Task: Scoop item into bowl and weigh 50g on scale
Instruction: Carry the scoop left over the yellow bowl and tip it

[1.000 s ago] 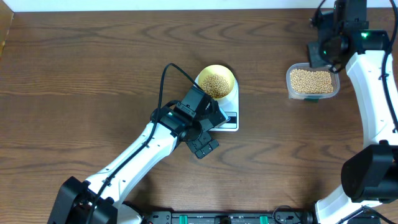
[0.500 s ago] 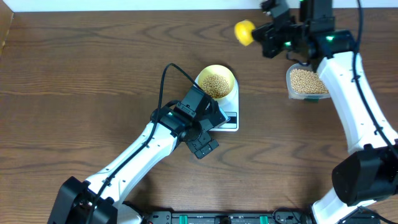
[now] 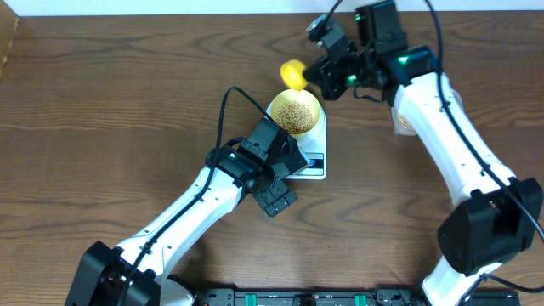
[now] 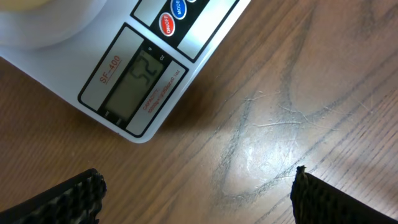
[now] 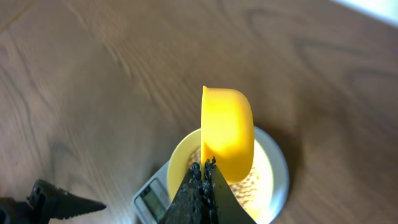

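The brown wooden table [image 3: 102,110] carries everything. The left claw [image 4: 198,200] hovers low over bare wood with its two fingers spread wide and nothing between them. The white scale [image 3: 314,161] lies just ahead of it, with the grey display and the red and blue buttons on the edge nearest this claw. The digits are too tilted to read with certainty.

The right claw [image 5: 202,179] is pressed together, pinching the handle of the yellow scoop [image 3: 293,75]. It holds the scoop in the air, with the cup straight out beyond its fingertips and turned on its side.

Behind this claw, under its arm, a sliver of the clear tub [image 3: 399,121] shows.

The pale yellow-green bowl [image 3: 313,104] sits on the scale, below and just beyond the right claw's fingertips. It is about half full of beans [image 3: 295,115].
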Controlling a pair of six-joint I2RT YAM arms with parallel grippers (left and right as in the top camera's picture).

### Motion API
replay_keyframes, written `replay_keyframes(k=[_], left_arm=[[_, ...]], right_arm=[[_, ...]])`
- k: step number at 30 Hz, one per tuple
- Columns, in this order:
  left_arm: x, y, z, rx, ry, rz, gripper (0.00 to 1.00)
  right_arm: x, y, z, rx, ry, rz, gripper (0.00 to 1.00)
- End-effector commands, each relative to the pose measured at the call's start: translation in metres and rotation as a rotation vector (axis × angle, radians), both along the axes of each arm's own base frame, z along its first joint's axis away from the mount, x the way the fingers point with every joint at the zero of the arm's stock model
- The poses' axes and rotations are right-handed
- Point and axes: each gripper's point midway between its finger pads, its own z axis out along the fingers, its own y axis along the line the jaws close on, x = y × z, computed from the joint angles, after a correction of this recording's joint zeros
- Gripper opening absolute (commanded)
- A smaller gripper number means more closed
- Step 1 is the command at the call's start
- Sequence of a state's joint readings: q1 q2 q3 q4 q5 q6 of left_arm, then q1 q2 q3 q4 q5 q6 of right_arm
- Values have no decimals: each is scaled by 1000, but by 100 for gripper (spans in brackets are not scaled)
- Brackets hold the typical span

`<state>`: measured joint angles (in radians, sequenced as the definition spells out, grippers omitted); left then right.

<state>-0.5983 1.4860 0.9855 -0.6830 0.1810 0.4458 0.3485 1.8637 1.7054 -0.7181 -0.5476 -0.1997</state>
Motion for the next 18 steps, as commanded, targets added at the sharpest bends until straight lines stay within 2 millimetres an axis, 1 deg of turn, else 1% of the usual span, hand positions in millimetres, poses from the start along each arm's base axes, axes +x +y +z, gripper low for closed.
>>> replay_keyframes(k=[1,3,5,9,12,15,18], left_arm=[[-4,6,-9,31,18,-2,98],[-4,6,-9,33,16,-1,98],[-4,7,-9,34,15,0,98],[5,14,-9,42,-3,31,98],[11,18,-8,34,-13,53,98],[12,19,-8,34,-9,58,98],[11,19,-8,33,-4,64,98]], right_arm=[[-2,6,-15,-59,13,-8,1],[-1,5,-25,-110,10,-24,1],[-4,8,-31,-140,4,1,1],[-8,13,-34,-161,-3,22,1],[-5,9,-38,-210,-19,-5,1],[-4,2,-43,-266,-25,-32,1],[-6,1,-47,-281,-20,-19,1]])
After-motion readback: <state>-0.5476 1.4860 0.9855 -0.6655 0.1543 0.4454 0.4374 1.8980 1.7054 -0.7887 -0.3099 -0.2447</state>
